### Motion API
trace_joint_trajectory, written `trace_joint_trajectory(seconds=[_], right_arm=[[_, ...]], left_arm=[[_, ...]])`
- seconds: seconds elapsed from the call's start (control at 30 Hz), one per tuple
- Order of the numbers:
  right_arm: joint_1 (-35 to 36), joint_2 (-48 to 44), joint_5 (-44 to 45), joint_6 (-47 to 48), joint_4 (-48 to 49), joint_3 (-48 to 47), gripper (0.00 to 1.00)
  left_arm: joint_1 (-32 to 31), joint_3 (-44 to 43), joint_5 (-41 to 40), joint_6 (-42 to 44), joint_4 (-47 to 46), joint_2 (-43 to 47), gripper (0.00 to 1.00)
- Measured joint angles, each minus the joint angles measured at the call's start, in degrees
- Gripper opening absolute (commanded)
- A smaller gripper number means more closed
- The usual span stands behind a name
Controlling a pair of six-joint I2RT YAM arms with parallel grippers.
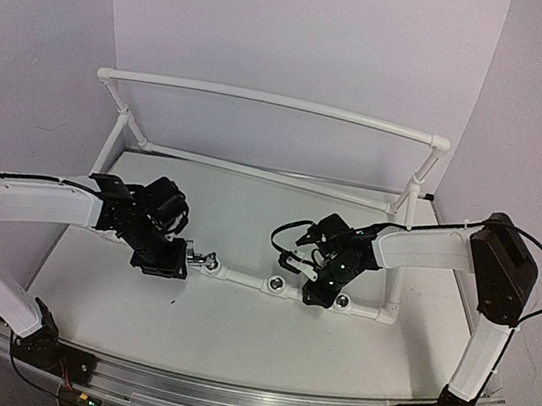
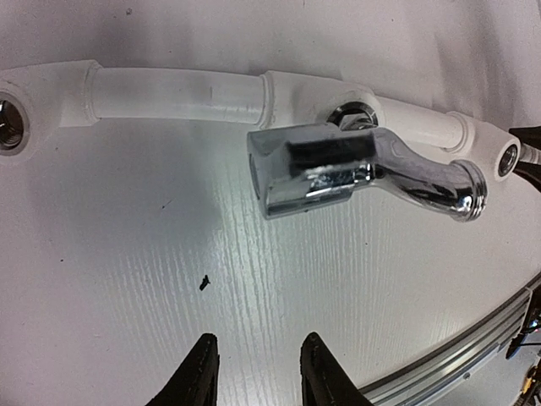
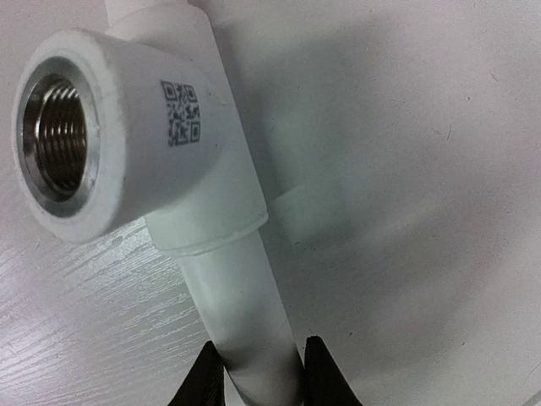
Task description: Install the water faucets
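Chrome faucet (image 2: 363, 169), spout sideways, in white pipe (image 2: 177, 93)

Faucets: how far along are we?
Done: one faucet looks seated in a socket of the white pipe; tightness can't be judged. In hand: right gripper clamps the pipe; left gripper has its fingers apart and empty. Remaining: at least two empty sockets, with no spare faucet in view.

The water faucet (image 2: 363, 169) is seen as mirror-glossy chrome metal, the pipe frame (image 3: 211, 169) as smooth matt white plastic with a threaded metal socket (image 3: 52, 139), the table (image 2: 127, 279) as faintly grained white.
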State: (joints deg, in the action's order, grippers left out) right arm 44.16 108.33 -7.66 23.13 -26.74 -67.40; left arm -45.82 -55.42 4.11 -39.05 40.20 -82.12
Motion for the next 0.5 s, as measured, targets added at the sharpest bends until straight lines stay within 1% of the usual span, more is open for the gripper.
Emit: trace_joint_trajectory(seconds=[0.23,0.4,0.5], right_arm=[[0.0,0.1,0.0,0.2,0.0,0.0,0.24],[0.0,0.2,0.0,0.7,0.0,0.0,0.21],[0.0,0.2,0.1,0.9,0.0,0.0,0.19]], left_arm=[[0.0,0.0,-2.2,-2.0,-6.6,-5.3,0.31],[0.7,-1.6,-5.6,-2.4,-7.6,-9.2,0.3],[1.1,-2.5,-7.4,-2.2,-7.8,-9.6,0.29]])
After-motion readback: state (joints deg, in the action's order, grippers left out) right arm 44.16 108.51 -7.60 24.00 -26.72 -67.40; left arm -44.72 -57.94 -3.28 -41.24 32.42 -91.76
